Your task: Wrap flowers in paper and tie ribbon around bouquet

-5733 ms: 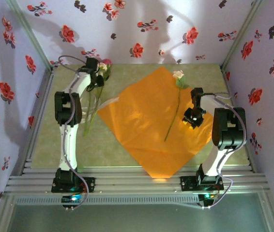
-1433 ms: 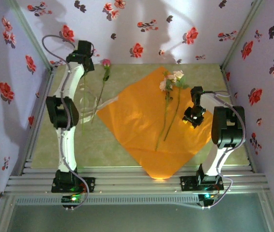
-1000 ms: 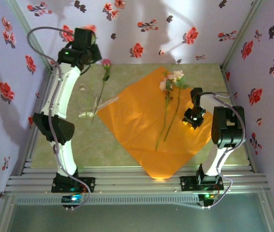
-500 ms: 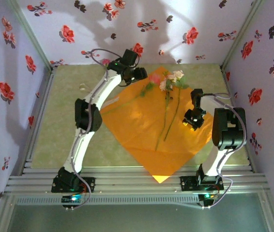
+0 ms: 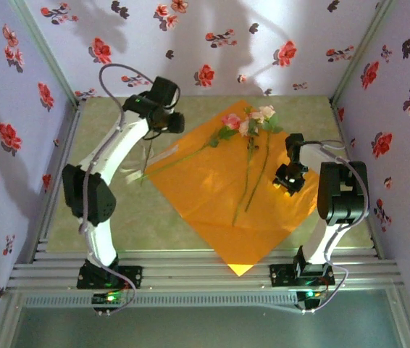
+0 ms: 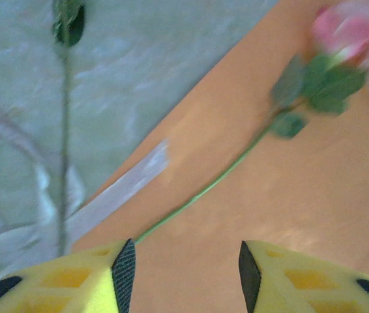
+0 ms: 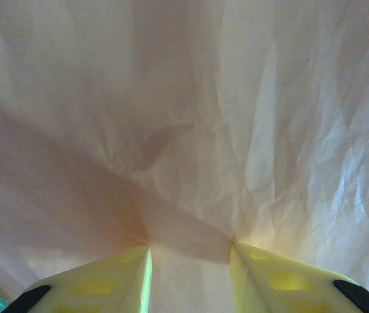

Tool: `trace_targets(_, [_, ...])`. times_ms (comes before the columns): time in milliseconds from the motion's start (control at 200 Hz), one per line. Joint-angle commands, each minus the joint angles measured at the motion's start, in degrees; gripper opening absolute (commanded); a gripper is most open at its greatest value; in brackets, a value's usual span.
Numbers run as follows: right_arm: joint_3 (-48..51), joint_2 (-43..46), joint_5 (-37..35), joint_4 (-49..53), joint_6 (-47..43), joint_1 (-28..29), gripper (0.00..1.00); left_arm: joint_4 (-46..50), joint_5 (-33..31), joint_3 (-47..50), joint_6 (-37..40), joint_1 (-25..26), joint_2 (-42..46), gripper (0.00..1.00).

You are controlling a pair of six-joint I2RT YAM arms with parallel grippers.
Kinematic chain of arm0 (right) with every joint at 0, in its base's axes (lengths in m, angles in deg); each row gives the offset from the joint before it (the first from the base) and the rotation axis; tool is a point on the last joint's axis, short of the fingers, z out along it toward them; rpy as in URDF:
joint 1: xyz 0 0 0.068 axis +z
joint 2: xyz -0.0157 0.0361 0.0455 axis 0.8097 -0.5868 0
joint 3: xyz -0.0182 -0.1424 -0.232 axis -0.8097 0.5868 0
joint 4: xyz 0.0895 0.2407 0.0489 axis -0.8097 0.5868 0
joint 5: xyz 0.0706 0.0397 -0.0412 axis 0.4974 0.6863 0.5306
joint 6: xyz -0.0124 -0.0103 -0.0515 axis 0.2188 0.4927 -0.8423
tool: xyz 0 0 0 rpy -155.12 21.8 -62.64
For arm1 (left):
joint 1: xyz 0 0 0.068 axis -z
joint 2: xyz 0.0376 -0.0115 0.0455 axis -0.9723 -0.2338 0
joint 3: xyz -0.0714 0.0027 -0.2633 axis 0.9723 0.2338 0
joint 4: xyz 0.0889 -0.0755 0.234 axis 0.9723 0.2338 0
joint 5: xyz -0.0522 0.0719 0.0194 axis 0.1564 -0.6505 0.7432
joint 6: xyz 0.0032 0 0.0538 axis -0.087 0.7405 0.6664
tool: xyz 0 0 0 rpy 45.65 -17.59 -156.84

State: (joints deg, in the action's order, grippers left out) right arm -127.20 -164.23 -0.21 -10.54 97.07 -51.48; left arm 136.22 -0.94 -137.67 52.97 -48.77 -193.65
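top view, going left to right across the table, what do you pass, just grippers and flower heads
left gripper → pink bloom → cream bloom → right gripper

We see bright orange paper (image 5: 205, 196), green-stemmed pink and cream flowers (image 5: 245, 127), a pale cream, half-clear ribbon (image 6: 122, 192), a mottled grey-green table (image 5: 161, 225), and lilac wallpaper (image 5: 263, 29) printed with red and dark blooms.
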Motion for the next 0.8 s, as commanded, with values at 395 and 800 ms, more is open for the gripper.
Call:
trace_targets(395, [0.4,1.8,-0.4,1.7,-1.1,-0.3,0.38,2.5,-1.6,3.6,22.4,-0.5,-16.2,0.68])
trace_targets(800, [0.5,1.6,-0.7,1.5,-0.7,-0.3,0.38,5.1,3.0,1.9,20.8,-0.6,-21.3,0.40])
